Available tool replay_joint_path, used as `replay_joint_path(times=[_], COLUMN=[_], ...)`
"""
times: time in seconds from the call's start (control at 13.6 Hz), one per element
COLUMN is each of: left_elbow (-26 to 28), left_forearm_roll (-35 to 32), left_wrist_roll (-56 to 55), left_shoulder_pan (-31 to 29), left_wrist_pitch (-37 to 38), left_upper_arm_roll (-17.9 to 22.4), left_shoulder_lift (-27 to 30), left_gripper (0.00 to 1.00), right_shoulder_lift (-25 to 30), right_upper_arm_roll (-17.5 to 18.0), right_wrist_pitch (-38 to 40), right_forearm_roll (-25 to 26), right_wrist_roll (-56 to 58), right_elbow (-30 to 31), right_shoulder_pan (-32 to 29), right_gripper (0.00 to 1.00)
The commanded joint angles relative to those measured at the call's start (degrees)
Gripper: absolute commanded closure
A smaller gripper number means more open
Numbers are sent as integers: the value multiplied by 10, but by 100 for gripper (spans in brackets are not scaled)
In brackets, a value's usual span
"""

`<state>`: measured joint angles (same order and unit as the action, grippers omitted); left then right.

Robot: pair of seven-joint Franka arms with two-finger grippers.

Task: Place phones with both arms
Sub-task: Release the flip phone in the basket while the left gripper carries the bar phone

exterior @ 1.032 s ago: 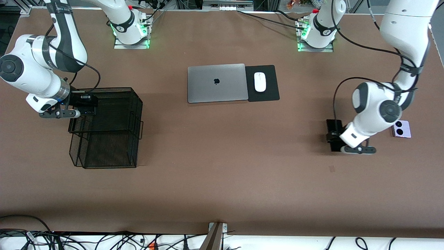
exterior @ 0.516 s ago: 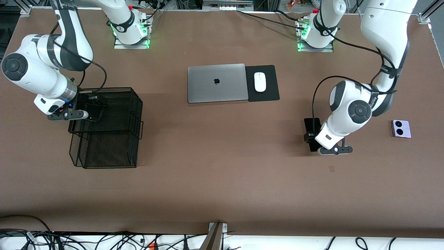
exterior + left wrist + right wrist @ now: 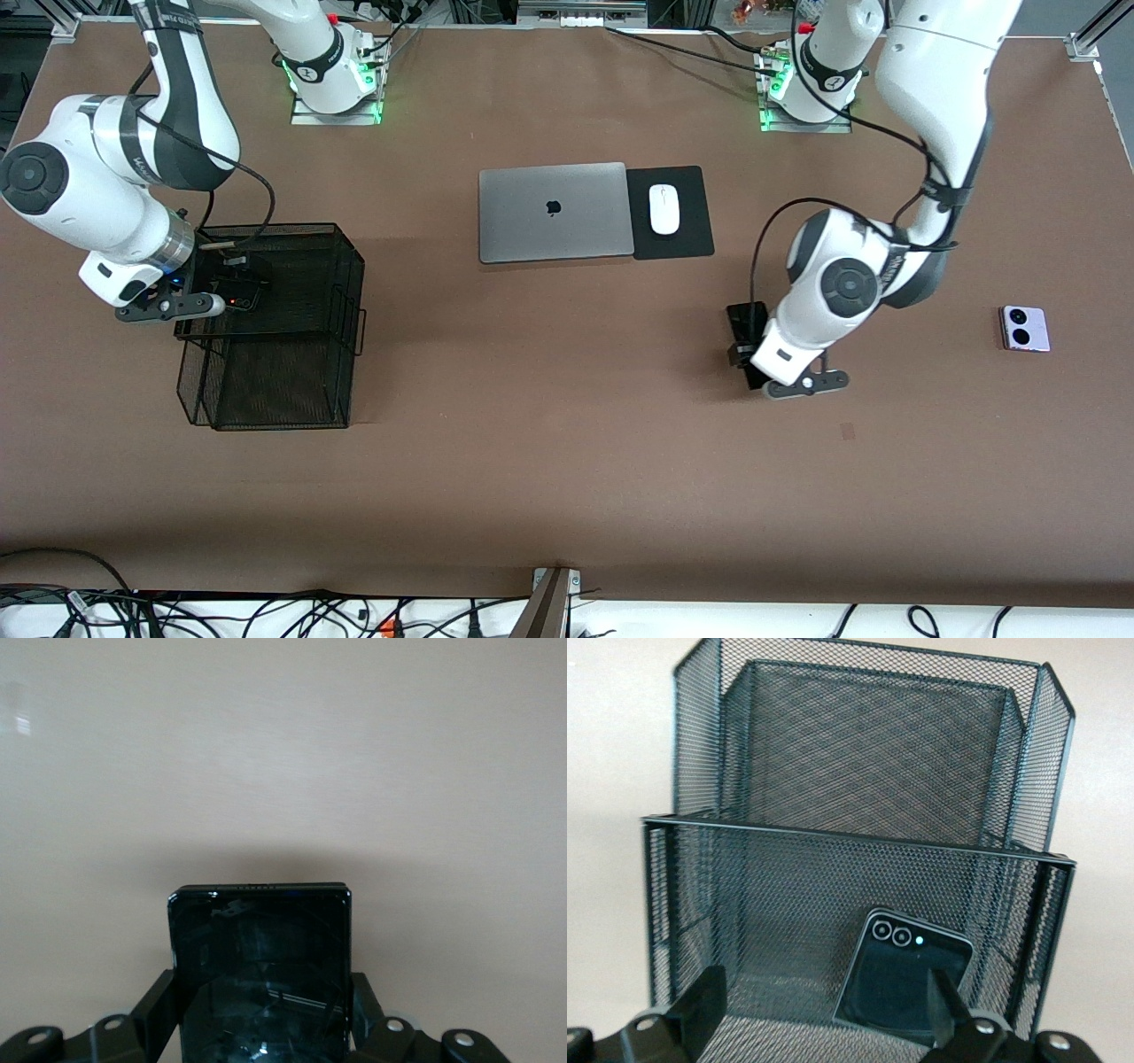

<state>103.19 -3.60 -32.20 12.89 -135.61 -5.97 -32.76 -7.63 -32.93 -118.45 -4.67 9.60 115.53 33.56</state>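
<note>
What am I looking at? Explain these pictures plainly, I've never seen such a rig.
Two white robot arms work at a brown table. One picture looks down from across it; the others come from wrist cameras. The left tool is shut on a long black phone above the table. The right tool hangs open over a black mesh tray, where a small folded black phone lies. A lilac phone, a laptop and a mouse on a pad lie on the table.
</note>
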Motion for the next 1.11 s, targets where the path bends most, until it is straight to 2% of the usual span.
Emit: replay_joint_path(times=[0.0, 0.07, 0.29, 0.66, 1.03], left_elbow=[-68, -82, -128, -209, -258], left_forearm_roll=[2, 2, 2, 2, -2], left_wrist_roll=[-61, -84, -153, -229, -229], left_shoulder_pan=[46, 62, 105, 159, 215], left_wrist_pitch=[30, 32, 34, 34, 34], left_upper_arm_roll=[11, 12, 15, 19, 33], left_shoulder_lift=[-41, -51, -87, -136, -159], left_gripper=[100, 100, 100, 100, 100], right_shoulder_lift=[-5, -12, -39, -40, -40], right_upper_arm_roll=[-6, -6, -9, -9, -8], right_wrist_pitch=[133, 168, 183, 185, 194], right_forearm_roll=[-9, -4, -3, -3, -3], right_wrist_roll=[12, 13, 13, 11, 11], right_elbow=[-114, -151, -192, -194, -189], right_shoulder_pan=[-2, -7, -6, -7, -3], right_gripper=[0, 0, 0, 0, 0])
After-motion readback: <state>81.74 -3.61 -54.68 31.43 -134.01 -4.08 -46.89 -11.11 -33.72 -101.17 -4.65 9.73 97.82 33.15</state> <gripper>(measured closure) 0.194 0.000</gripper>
